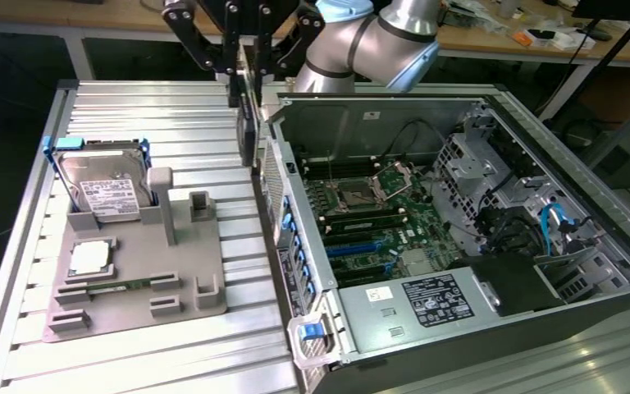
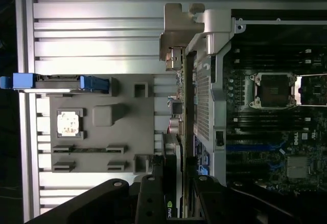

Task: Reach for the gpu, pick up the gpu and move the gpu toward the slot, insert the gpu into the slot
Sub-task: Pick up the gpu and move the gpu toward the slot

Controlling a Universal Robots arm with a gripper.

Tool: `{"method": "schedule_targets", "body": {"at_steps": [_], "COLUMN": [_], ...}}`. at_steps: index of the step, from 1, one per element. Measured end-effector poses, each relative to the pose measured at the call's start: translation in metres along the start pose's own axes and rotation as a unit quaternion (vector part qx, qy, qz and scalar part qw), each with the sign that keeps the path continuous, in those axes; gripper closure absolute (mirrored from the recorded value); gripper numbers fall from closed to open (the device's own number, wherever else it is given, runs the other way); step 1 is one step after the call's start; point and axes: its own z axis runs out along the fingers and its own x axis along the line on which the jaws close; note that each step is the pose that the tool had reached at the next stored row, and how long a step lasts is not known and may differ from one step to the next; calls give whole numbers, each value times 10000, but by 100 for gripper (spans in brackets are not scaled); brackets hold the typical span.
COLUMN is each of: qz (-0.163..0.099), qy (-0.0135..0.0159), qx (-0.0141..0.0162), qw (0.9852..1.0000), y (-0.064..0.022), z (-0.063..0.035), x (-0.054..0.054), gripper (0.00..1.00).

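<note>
The gpu (image 1: 247, 127) is held upright and edge-on by the gripper (image 1: 244, 89). The fingers (image 2: 150, 198) are closed on the card's upper part, and in the wrist view its logo-marked edge (image 2: 170, 208) is seen clamped between them. The card is hung over the ribbed metal surface (image 1: 151, 107), just beside the side wall of the open computer case (image 1: 370, 123) and outside it, toward the exterior view's left. The upright hold is judged to be chosen so that the lower edge can meet a connector from above.

The slot (image 1: 350, 244), a long blue connector on the green motherboard (image 1: 403, 205), is seen unoccupied (image 2: 250, 147) and well apart from the card, with the case wall between them. The card is therefore judged to be lifted and in transit, not yet over the board.

On the grey holder (image 1: 129, 287), a hard drive (image 1: 102, 189) and a square chip (image 1: 91, 258) are kept in their own recesses, untouched.
</note>
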Motion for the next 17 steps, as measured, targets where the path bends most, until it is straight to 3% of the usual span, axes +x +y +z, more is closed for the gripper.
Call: {"method": "schedule_targets", "body": {"at_steps": [12, 14, 17], "qz": [1, 1, 0], "qy": [0, 0, 0], "qx": [0, 0, 1], "qw": [10000, 10000, 10000], "y": [3, 4, 4], "z": [76, 131, 159], "x": [-516, -731, -827], "gripper": [73, 73, 73]}}
